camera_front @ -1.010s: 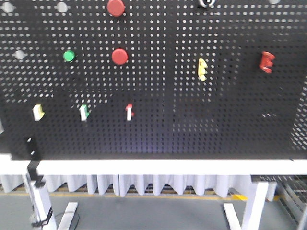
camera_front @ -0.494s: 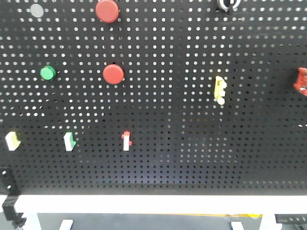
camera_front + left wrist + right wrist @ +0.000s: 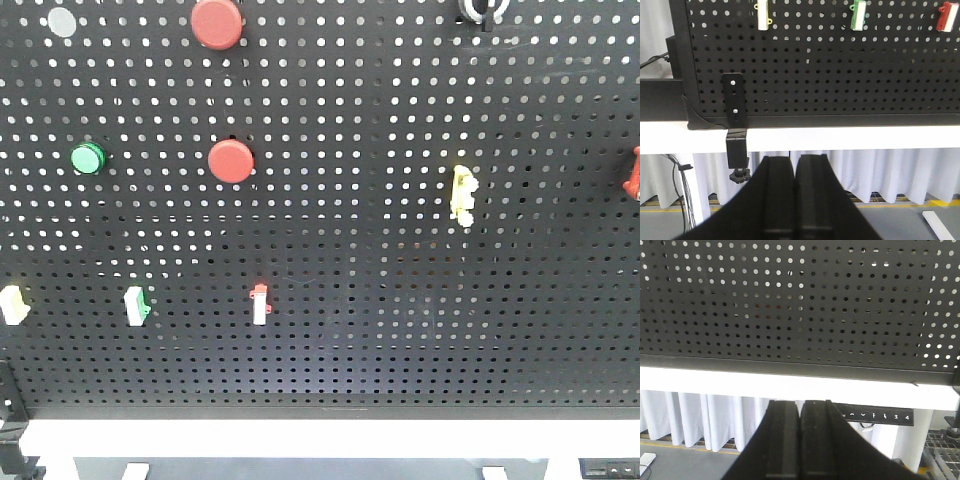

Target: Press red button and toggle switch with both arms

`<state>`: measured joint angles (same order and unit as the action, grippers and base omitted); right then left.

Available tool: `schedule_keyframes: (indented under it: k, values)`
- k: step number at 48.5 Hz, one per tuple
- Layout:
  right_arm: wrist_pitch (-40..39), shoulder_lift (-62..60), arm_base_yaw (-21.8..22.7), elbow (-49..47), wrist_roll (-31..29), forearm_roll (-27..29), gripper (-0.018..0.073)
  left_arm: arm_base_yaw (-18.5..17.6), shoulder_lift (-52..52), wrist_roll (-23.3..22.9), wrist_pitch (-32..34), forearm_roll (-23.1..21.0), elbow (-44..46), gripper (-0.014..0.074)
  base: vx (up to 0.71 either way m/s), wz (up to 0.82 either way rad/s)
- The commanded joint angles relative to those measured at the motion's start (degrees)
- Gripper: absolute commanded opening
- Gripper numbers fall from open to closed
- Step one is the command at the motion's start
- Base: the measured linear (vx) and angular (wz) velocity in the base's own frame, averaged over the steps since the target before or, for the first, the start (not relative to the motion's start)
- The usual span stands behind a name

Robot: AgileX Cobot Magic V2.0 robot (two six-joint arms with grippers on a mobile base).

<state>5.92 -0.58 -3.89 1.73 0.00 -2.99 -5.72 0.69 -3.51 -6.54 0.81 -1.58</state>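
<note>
Closer now, pegboard (image 3: 400, 150) fills the front view; both jaws pressed together below its edge.

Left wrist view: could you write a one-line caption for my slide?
Left gripper, shut, faces the black pegboard below its yellow switch, green switch and red switch.

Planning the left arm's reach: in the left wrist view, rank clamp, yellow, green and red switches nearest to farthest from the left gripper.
1. Clamp, lower left.
2. Yellow switch and green switch, above: too close to call.
3. Red switch, upper right.
</note>
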Motion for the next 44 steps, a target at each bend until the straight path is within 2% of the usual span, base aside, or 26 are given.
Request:
schedule_keyframes:
  k: [1,7,10,16,19,21,29,33,38,40,44]
  values:
    - [-4.75,-0.89,0.10,0.66,0.00,-0.74,-0.0003,-0.10,0.87,-0.36,4.59,-0.09,-2.00,0.0002,0.00,0.00]
    - [-5.58,-0.90,0.10,0.66,0.00,-0.74,-0.0003,-0.10,0.87,-0.42,5.05,-0.09,-1.94,0.0002,0.00,0.00]
    - [-8.40,-0.90,0.10,0.48,0.00,-0.74,-0.0003,-0.10,0.87,-0.42,6.18,-0.09,-1.90,0.0002,0.00,0.00]
    - [-19.15,-0.90,0.10,0.48,0.91,-0.62,-0.0003,-0.10,0.87,-0.47,15.31,-0.25,-1.43,0.0002,0.00,0.00]
    - [-22.04,-0.90,0.10,-0.71,1.78,-0.62,-0.0003,-0.16,0.87,-1.35,21.00,-1.16,-0.16,0.0002,0.00,0.00]
    - [-21.41,-0.90,0.10,-2.41,3.22,-0.62,-0.0003,-0.16,0.87,-3.08,21.58,-1.15,1.71,0.0002,0.00,0.00]
    - [-13.33,3.38,0.10,-17.40,4.64,-3.40,-0.0003,-0.49,-4.27,-3.52,15.02,-0.08,15.98,0.0002,0.00,0.00]
    - [-11.04,9.93,0.10,-26.55,4.51,-6.12,-0.0003,-1.28,-12.48,-1.80,12.31,1.87,28.56,0.0002,0.00,-0.01]
    - [-8.15,19.77,0.10,-38.15,4.76,-8.56,-0.0003,-2.28,-26.11,4.15,3.73,6.29,44.13,0.0002,0.00,0.00]
    - [-6.34,22.95,0.10,-41.92,5.23,-8.56,-0.0003,-2.40,-30.44,5.90,-0.40,6.55,50.29,0.0002,0.00,0.01]
    - [-3.84,29.46,0.10,-49.33,6.56,-8.35,-0.0003,-2.35,-39.25,5.85,-5.12,6.32,59.80,0.0002,0.00,0.01]
